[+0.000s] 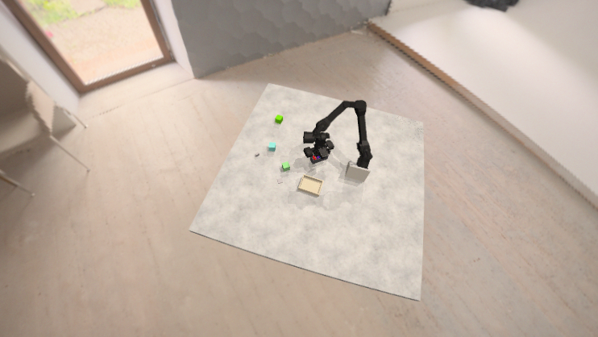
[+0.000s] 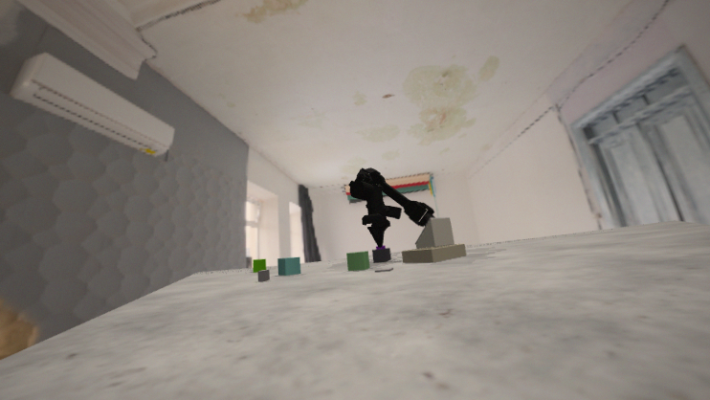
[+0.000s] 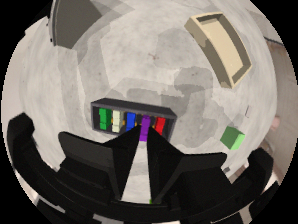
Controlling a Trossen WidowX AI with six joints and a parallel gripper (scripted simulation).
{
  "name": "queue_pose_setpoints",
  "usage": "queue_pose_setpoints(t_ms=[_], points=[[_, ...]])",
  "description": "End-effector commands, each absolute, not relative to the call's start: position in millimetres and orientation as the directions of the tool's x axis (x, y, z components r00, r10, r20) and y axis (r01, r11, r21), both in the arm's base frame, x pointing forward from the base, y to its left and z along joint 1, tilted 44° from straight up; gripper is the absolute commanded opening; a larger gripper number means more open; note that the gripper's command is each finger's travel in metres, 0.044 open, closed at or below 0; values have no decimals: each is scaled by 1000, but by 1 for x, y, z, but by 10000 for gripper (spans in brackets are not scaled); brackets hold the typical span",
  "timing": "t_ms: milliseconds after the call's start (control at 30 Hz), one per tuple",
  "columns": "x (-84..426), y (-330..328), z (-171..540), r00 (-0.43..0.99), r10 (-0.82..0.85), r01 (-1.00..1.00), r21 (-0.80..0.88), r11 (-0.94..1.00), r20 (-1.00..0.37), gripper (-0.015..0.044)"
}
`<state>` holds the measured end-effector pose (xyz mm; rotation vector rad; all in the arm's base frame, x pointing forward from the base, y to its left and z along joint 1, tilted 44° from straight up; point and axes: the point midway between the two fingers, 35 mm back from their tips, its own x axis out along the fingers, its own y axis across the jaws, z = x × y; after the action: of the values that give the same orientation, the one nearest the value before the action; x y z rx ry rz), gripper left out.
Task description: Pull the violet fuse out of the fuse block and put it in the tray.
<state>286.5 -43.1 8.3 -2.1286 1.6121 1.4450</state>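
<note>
The violet fuse [image 3: 144,127] sits in the fuse block [image 3: 133,108], pinched between the converging fingertips of the gripper [image 3: 143,137], which is closed on it. In the wrist view the fuse shows as a short upright strip, its long axis standing vertical; its lower end is hidden in the block and its sides are partly covered by the dark fingers. In the exterior view only a sliver of violet [image 2: 380,247] shows between the gripper tip and the block top, so I cannot tell how far it is seated.

The block also holds a green fuse [image 3: 104,119], a pale fuse [image 3: 117,121], a blue fuse [image 3: 131,123] and a red fuse [image 3: 160,124], all in one row; the blue and red ones stand just beside the violet one.

The tray [image 3: 236,78] lies well apart on the surface [image 1: 292,243], and nothing shows inside it. In the top view the gripper body covers most of the block.
</note>
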Motion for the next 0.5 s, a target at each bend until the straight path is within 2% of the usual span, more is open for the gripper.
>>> queue_pose_setpoints(t_ms=[0, 467], points=[[289, -40, 11, -10, -688, -796, 422, -433, -725, 0], [289, -35, 16, -10, -689, -796, 423, -433, -725, 0]])
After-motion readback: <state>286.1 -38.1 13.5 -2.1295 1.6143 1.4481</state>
